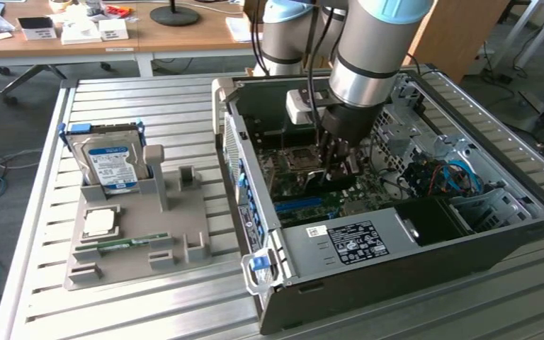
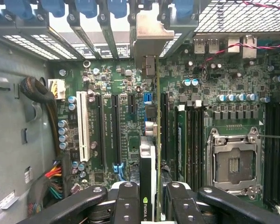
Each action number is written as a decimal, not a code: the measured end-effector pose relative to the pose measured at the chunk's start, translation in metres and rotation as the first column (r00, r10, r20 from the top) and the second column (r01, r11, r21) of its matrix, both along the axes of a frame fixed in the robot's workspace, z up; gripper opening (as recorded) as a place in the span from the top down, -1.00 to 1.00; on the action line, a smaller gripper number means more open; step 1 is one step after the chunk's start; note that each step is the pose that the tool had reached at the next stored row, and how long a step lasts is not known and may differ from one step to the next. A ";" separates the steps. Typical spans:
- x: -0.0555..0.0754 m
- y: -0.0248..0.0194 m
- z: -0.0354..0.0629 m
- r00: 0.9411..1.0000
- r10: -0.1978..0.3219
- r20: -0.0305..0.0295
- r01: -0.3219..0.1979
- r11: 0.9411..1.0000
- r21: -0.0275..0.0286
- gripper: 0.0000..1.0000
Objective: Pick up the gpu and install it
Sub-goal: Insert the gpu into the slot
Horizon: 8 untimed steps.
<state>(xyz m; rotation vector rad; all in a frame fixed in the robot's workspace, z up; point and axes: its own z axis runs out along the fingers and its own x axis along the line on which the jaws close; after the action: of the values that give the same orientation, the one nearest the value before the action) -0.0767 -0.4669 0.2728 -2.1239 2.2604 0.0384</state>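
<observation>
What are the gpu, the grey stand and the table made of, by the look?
gpu: green circuit board, likely fibreglass laminate, seen edge-on. Its bracket looks like bare stamped sheet metal with a dull silver sheen.
stand: matte grey, blocky, probably plastic; moulded or printed, can't tell.
table: ribbed silvery slats, likely aluminium profile.

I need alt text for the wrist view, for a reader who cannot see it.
The black two-fingered gripper grips a thin green gpu with a silvery metal bracket, seen edge-on over the green motherboard. A white expansion slot and an empty silver processor socket lie on either side.
</observation>
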 end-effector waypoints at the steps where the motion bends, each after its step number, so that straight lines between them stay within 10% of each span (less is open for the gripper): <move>1: 0.000 0.0000 -0.0009 1.000 0.000 0.000 0.000 1.000 0.000 0.47; 8: -0.001 -0.0010 -0.0022 1.000 0.000 0.000 0.000 1.000 0.000 0.47</move>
<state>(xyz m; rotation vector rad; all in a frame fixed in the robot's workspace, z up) -0.0775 -0.4679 0.2706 -2.1239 2.2601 0.0378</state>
